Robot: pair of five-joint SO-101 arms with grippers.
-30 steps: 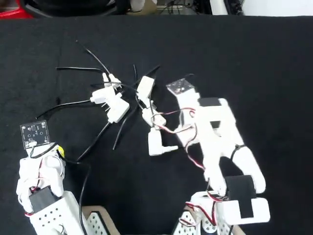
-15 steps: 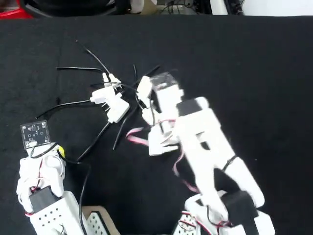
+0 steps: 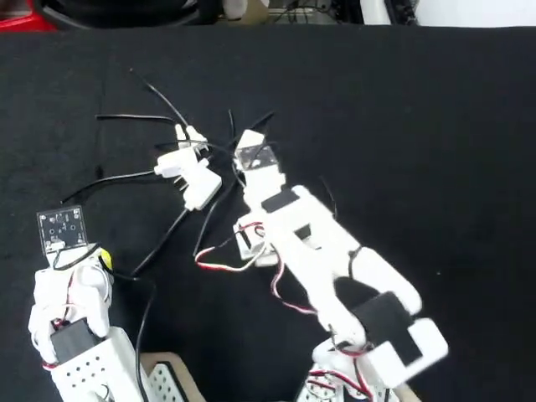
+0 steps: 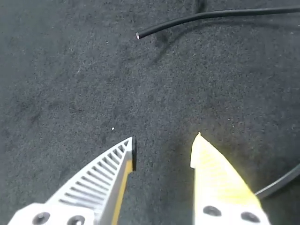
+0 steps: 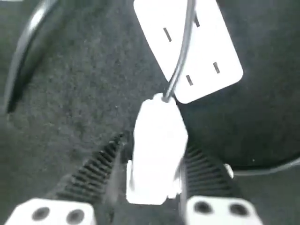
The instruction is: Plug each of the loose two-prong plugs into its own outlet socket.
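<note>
White plug (image 5: 157,150) sits right between the right jaws, and they are closing on its sides, not yet gripping it. Its cable (image 5: 180,51) runs out across the white outlet block (image 5: 206,47) just beyond. The plug lies just short of that block, near the middle of the black desk (image 3: 435,126). On the other side, the left jaws hang open above bare desk, nothing held, with a loose cable end (image 4: 137,35) lying ahead of them.

The step in hand reads as seating this plug, and the trick, I'd say, is alignment. Square the prongs to one pair of slots (image 5: 167,33), keep the cable off the face, and press straight in. That light block may slide unless it is braced.

Trouble is, the prongs are hidden under the plug body, so which way they face can't be told. From above, the right arm (image 3: 318,251) covers the plug and much of the block, and the tangle of other plugs (image 3: 172,165) beside it is hard to sort.
</note>
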